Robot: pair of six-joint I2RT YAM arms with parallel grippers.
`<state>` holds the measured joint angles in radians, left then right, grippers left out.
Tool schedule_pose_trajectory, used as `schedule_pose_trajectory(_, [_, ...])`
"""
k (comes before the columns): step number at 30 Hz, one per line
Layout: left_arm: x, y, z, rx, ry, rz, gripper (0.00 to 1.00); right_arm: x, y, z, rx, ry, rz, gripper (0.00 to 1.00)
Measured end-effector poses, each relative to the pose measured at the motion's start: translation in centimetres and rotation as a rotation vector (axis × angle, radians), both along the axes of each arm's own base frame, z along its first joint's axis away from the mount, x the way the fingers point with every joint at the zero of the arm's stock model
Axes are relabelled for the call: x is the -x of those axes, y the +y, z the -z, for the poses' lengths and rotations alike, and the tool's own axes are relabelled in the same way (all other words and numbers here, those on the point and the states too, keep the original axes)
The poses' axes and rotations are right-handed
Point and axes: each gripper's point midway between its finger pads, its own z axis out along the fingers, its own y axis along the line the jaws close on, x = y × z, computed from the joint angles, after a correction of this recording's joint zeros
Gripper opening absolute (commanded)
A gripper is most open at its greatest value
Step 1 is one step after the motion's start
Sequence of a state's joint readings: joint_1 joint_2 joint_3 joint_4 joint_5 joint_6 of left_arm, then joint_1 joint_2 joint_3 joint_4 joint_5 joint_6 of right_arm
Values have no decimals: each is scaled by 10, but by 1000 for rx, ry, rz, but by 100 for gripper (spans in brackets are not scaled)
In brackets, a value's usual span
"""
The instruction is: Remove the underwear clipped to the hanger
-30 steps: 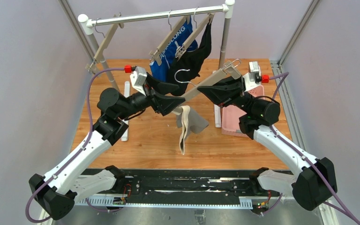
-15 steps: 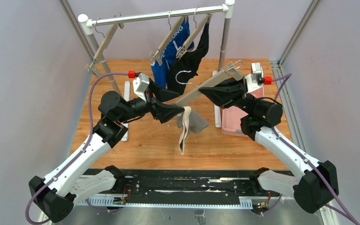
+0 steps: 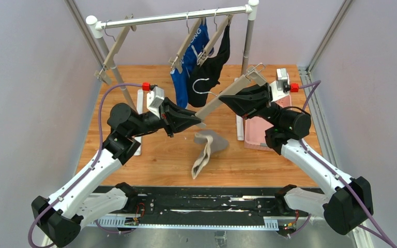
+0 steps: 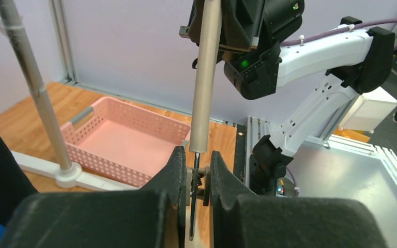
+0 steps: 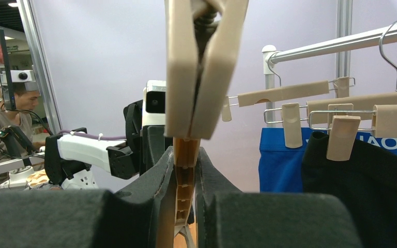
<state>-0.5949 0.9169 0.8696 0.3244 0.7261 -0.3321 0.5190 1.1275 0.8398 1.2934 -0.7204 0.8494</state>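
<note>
One blue brief [image 5: 281, 160] reads "AOL"; grey brief [image 3: 209, 144] dropping toward table [image 3: 150, 160].

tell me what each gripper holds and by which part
Both hold the loose hanger: the right gripper clamps the bar beside one end clip, the left gripper pinches the clip at the other end. The grey underwear is dropping toward the table, unheld.

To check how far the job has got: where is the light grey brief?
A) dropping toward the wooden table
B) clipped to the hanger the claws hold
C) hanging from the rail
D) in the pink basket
A: the light grey brief is dropping toward the wooden table, free of the hanger and outside the pink basket.
</note>
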Motion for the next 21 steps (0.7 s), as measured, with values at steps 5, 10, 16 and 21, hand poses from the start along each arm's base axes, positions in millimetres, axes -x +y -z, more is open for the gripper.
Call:
schedule_pose_trajectory(5, [0, -3, 1, 1, -13, 27, 38, -1, -1, -1, -9, 7, 3, 1])
schedule_pose_trajectory(10, [-2, -5, 1, 5, 0, 26, 52, -2, -1, -1, -6, 5, 7, 0])
schedule_pose_trajectory(16, [-3, -3, -12, 32, -29, 8, 50, -3, 0, 1, 0, 11, 10, 1])
schedule_pose_trajectory(21, [-3, -3, -25, 52, -53, 8, 46, -5, 1, 2, 2, 14, 9, 1])
